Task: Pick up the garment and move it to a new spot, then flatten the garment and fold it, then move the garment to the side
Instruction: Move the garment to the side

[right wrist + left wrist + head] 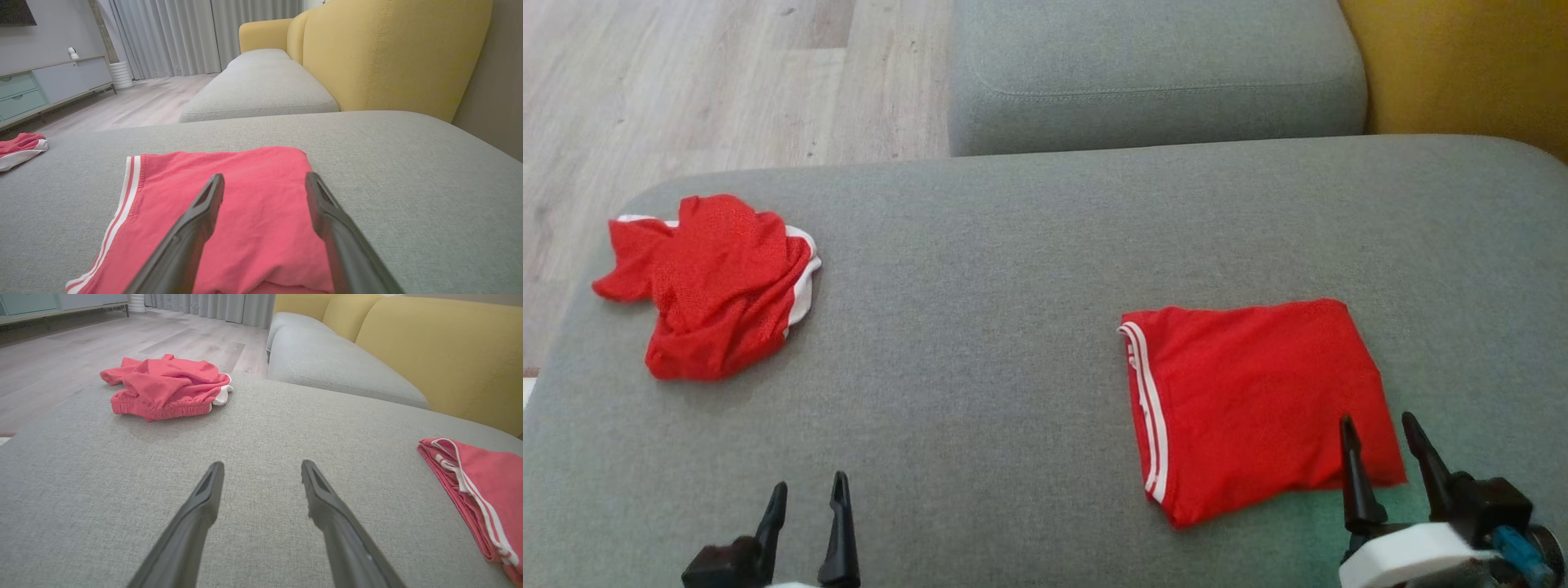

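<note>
1. Two red garments lie on the grey cushion (1013, 327): folded garment (1250, 400) lower right in the head view, crumpled garment (715, 286) middle left.
2. Right gripper (1379, 420), fingers spread and empty, sits at the folded one's near corner; left gripper (810, 482), lower left, equally spread.
3. Folding looks finished; the next move likely calls for reaching the crumpled one.
4. No writing readable.
</note>
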You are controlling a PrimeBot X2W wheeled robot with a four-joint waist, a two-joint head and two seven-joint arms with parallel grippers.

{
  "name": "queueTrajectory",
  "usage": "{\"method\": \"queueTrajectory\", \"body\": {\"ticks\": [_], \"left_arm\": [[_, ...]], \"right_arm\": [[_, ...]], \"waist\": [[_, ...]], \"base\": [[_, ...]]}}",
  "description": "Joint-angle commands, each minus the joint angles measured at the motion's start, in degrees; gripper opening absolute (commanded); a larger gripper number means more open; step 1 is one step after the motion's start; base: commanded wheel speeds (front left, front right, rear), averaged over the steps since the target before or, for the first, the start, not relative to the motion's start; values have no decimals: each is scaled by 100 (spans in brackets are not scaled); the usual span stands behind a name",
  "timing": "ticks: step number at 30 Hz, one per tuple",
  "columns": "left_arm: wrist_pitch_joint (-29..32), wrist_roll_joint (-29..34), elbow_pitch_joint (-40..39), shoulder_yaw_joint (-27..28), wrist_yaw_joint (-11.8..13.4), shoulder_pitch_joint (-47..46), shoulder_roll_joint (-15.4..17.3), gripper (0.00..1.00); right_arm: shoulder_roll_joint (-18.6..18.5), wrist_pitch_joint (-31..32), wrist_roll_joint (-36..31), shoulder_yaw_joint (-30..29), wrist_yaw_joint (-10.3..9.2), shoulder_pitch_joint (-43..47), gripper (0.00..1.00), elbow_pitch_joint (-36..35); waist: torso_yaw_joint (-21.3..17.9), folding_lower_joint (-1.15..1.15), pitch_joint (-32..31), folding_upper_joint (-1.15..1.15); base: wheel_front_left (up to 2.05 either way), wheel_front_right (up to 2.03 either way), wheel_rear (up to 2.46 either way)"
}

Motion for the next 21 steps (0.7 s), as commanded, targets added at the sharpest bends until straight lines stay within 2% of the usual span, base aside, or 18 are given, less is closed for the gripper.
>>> {"method": "queueTrajectory", "body": {"ticks": [1,10,21], "left_arm": [[-70,53,-212,232,3,-118,-27,100],[-70,98,-197,306,-25,-126,-27,100],[-70,319,-8,436,-272,-231,-27,100]], "right_arm": [[-116,-77,7,130,-4,-184,100,-185],[-180,-78,12,254,-4,-279,100,-171],[-292,-78,65,401,-4,-395,100,-39]], "waist": [[24,0,-3,0],[55,0,10,0],[103,0,35,0]], "base": [[0,0,0],[0,0,0],[0,0,0]]}}
